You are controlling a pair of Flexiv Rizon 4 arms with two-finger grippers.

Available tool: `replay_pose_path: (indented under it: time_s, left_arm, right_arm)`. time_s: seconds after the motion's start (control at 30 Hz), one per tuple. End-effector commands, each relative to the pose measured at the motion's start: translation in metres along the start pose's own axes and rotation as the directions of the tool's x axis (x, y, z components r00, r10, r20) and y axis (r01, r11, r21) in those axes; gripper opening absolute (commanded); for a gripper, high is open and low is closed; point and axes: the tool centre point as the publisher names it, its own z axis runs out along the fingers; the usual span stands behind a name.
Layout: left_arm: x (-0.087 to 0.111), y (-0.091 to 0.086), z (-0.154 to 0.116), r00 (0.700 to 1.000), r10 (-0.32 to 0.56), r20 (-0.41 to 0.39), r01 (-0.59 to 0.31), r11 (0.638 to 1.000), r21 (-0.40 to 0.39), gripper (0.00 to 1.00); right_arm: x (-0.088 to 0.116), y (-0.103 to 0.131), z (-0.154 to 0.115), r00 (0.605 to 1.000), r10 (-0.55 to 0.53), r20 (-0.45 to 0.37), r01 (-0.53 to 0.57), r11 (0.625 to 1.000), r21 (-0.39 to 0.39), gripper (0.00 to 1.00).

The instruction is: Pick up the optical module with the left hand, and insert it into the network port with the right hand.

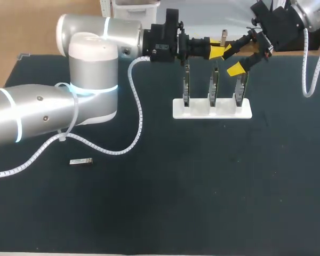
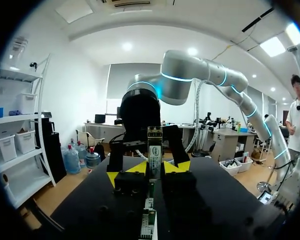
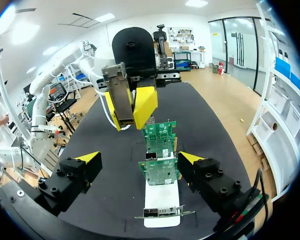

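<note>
Your left gripper (image 1: 217,50) clamps module (image 2: 154,145), long axis across its fingers, above middle card (image 1: 214,85). Your right gripper (image 3: 140,172) spread wide, empty, just beside; module to its upper left, head view.

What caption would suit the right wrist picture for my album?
Left tool holds an optical module above circuit boards; right tool hangs open.

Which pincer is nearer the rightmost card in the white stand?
Right. The right pincer hangs open just above that card; the left pincer, holding the optical module, is farther along the row.
</note>
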Motion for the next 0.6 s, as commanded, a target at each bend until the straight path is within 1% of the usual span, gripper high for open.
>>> replay_pose_path:
  time_s: [0.03, 0.2, 0.27, 0.4, 0.6]
  left_arm:
    - [0.003, 0.004, 0.002, 1.0, 0.002, 0.012, -0.002, 1.0, 0.004, 0.0]
    - [0.009, 0.007, 0.001, 0.999, -0.017, 0.027, 0.018, 1.0, -0.017, 0.0]
    - [0.01, 0.007, 0.001, 1.0, 0.007, 0.002, -0.007, 0.999, -0.045, 0.0]
    - [0.013, 0.007, 0.003, 1.0, 0.018, -0.008, -0.018, 0.999, -0.046, 0.0]
    - [0.018, 0.008, 0.002, 1.0, 0.001, -0.001, -0.001, 0.999, -0.042, 0.0]
  right_arm:
    - [0.0, 0.003, 0.0, 1.0, 0.0, 0.0, 0.0, 1.0, 0.007, 1.0]
    - [0.0, 0.003, 0.0, 1.0, 0.0, 0.0, 0.0, 1.0, 0.007, 1.0]
    - [0.0, 0.003, 0.0, 1.0, 0.0, 0.0, 0.0, 1.0, 0.007, 1.0]
    - [0.0, 0.003, 0.0, 1.0, 0.0, 0.0, 0.0, 1.0, 0.007, 1.0]
    - [0.0, 0.003, 0.0, 1.0, 0.0, 0.0, 0.0, 1.0, 0.007, 1.0]
